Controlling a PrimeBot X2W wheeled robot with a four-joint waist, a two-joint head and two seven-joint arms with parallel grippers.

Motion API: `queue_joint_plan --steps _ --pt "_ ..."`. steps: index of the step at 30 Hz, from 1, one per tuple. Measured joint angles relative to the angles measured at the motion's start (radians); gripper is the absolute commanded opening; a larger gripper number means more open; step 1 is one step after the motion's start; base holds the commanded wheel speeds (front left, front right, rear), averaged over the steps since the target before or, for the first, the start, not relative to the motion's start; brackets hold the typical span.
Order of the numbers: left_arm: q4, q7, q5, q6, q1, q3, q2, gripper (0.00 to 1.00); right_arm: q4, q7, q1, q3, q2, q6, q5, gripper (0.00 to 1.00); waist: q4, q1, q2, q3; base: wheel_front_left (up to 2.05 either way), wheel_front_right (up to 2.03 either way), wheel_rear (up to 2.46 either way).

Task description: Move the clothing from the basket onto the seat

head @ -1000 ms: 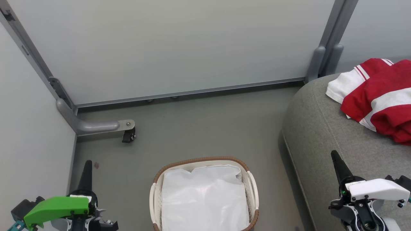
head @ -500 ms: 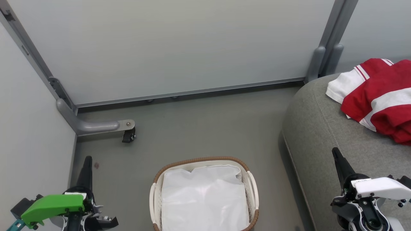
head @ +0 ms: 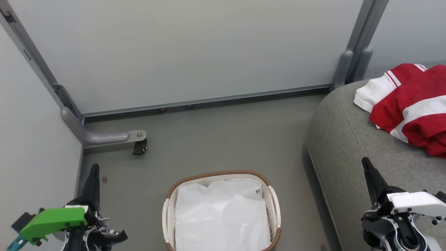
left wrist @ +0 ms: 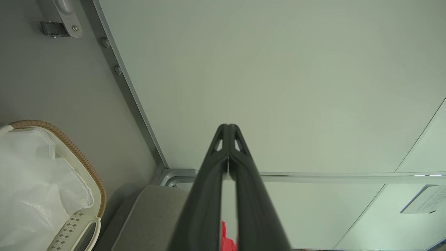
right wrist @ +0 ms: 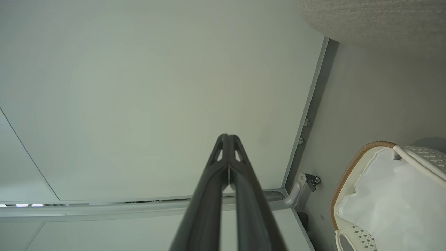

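Note:
Red clothing (head: 416, 104) with white stripe bands lies bunched on the grey seat (head: 345, 139) at the right. A sliver of that clothing (left wrist: 224, 238) shows between my left fingers in the left wrist view. The white basket (head: 273, 200) with a brown woven rim stands on the floor at bottom centre, with just its white liner (head: 223, 216) inside. My left gripper (head: 94, 167) is shut and holds nothing, left of the basket. My right gripper (head: 365, 161) is shut and holds nothing, over the seat's front edge. Each wrist view shows its own fingertips pressed together, left gripper (left wrist: 228, 126) and right gripper (right wrist: 228, 136).
Pale partition panels (head: 195, 52) close off the back and left. A grey panel foot with a black caster (head: 139, 148) juts onto the floor at the left. Bare grey floor (head: 223, 139) lies between basket, panels and seat. The basket (right wrist: 348, 174) and the seat (left wrist: 150, 216) also show in the wrist views.
Both grippers have crept a little further up the head view, staying shut. The clothing, the basket and the seat have not moved.

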Motion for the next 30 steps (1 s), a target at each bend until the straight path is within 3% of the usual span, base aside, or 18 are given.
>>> queue_joint_plan --steps 30 --pt "-0.003 0.003 -0.021 0.0 -0.004 0.002 0.0 0.0 -0.003 0.006 -0.001 -0.002 0.0 0.0 0.02 0.0 0.0 0.0 0.0 0.0 0.0 0.0 0.0"
